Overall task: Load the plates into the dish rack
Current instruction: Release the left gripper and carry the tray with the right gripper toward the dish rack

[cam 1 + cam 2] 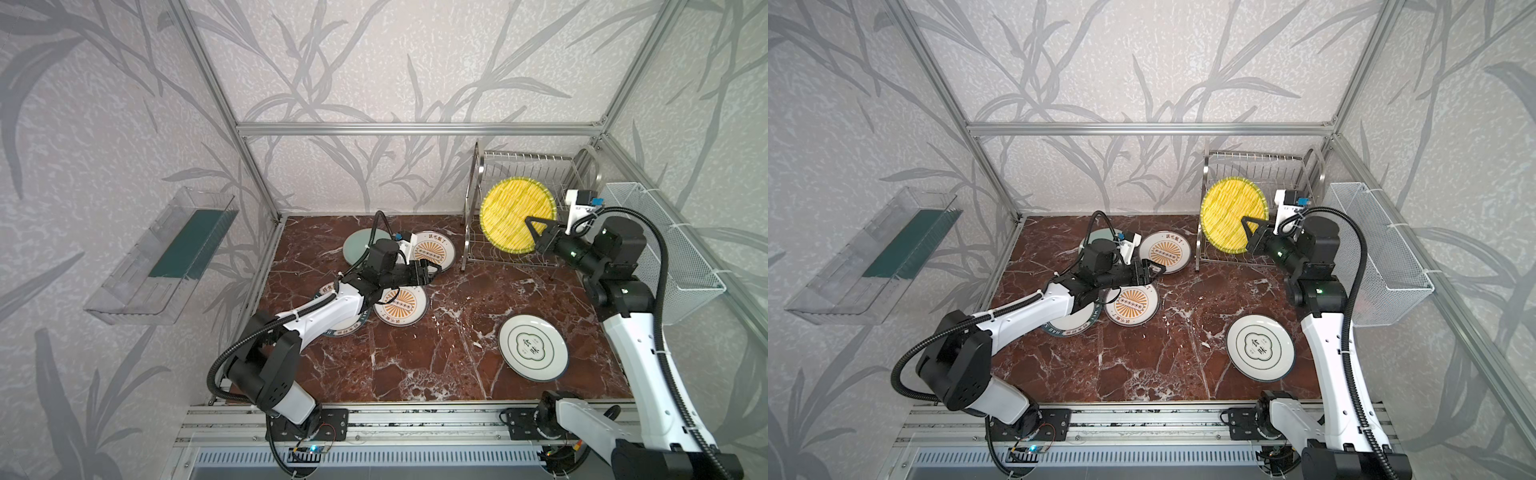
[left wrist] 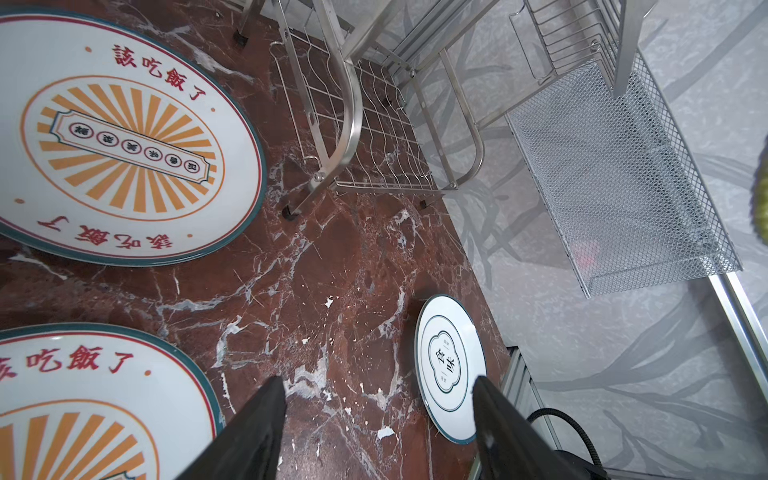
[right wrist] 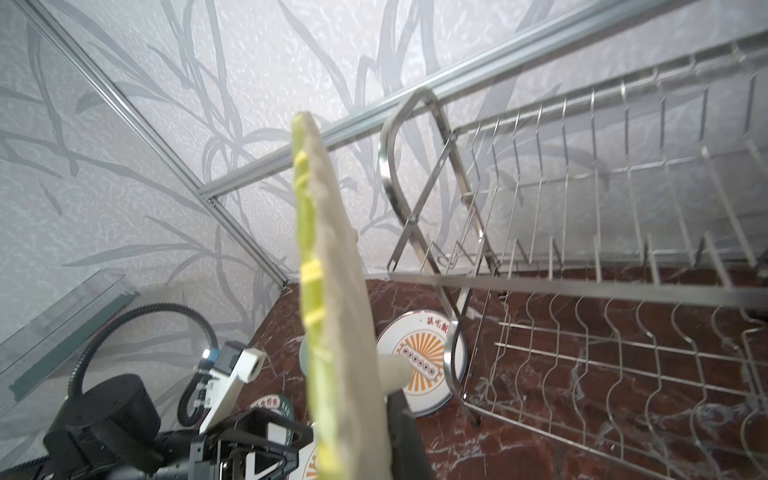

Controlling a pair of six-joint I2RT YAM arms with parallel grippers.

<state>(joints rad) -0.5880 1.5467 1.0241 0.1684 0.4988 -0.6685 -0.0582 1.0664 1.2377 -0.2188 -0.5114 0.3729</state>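
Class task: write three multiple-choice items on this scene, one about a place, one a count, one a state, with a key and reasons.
1. Where is the white round plate with the green cloud emblem?
A. in the steel wire dish rack
B. flat on the red marble table
C. stacked on another plate

2. How many plates lie flat on the table?
A. three
B. five
C. six

3. The right gripper is:
A. open and empty
B. shut on nothing
C. shut on the yellow ribbed round plate

Key:
1 B, it lies alone on the marble.
2 B, the pale green plate, two orange sunburst plates, the teal-rimmed lettered plate and the cloud plate.
3 C, it pinches the plate's rim, on edge close to the rack.
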